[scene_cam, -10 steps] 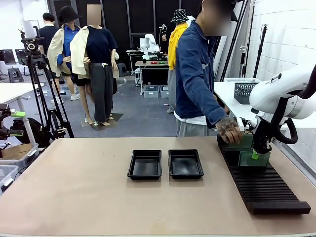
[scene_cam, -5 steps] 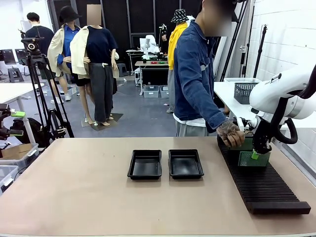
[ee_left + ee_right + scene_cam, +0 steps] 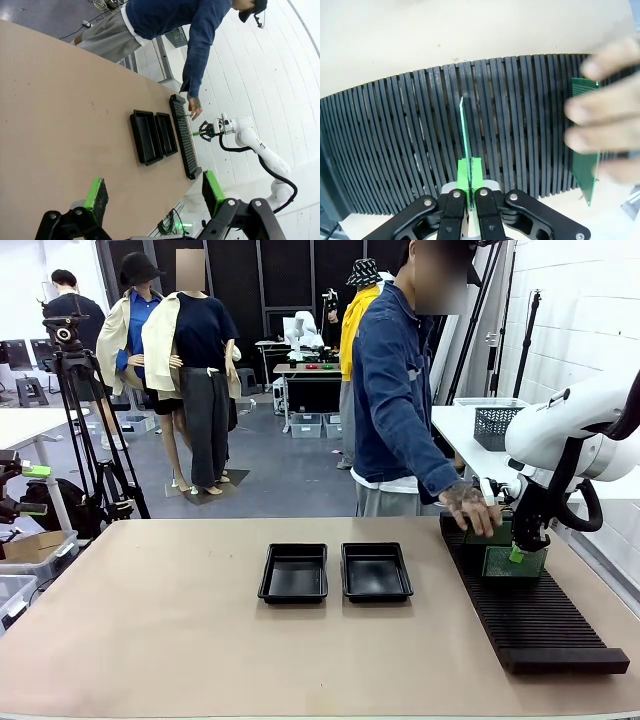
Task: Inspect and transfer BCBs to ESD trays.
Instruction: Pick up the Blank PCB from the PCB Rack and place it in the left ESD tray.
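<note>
Both ESD trays (image 3: 293, 580) lie empty as the right gripper (image 3: 469, 170) pinches a BCB (image 3: 464, 125) in the rack (image 3: 530, 620) at their three o'clock.

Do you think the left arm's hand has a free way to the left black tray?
Probably yes: the left hand is open, and only bare table lies between it and the left tray.

Tan table (image 3: 150, 630) carries two black ESD trays side by side near mid: left tray (image 3: 294, 574) & right tray (image 3: 376, 572), narrow gap btwn them. Long ribbed black rack (image 3: 530, 615) lies on table's right side, running near-to-far, apart from the trays.
</note>
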Robot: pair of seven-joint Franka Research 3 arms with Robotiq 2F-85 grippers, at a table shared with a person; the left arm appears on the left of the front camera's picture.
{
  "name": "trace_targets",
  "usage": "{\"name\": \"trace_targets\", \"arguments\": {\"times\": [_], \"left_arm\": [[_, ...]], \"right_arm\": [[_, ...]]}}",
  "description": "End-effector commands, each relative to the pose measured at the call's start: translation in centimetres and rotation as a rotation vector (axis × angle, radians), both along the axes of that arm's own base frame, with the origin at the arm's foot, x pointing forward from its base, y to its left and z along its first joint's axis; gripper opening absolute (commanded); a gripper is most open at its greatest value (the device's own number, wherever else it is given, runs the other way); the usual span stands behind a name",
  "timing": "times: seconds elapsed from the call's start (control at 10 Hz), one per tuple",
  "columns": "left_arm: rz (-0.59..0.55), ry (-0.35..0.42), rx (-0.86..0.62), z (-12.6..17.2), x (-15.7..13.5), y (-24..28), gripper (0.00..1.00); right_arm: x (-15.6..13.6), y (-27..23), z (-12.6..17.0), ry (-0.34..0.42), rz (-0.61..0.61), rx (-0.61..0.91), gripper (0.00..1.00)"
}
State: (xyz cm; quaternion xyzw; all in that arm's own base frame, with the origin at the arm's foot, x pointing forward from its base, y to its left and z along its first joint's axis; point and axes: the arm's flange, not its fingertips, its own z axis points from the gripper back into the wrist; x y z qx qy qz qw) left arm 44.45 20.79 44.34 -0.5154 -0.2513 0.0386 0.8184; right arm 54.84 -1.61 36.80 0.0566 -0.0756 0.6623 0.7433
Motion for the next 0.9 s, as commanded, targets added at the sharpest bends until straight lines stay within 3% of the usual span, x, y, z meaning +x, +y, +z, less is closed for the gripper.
{"name": "trace_targets", "arguments": {"times": [0.0, 0.8], "left_arm": [[0.0, 0.001, -0.013, 0.22, -0.16, 0.07, 1.0], [0.0, 0.001, -0.013, 0.22, -0.16, 0.07, 1.0]], "right_arm": [[-0.01, -0.03, -0.01, 0.0, -0.005, 0.0, 0.0], [-0.01, -0.03, -0.01, 0.0, -0.005, 0.0, 0.0]]}}
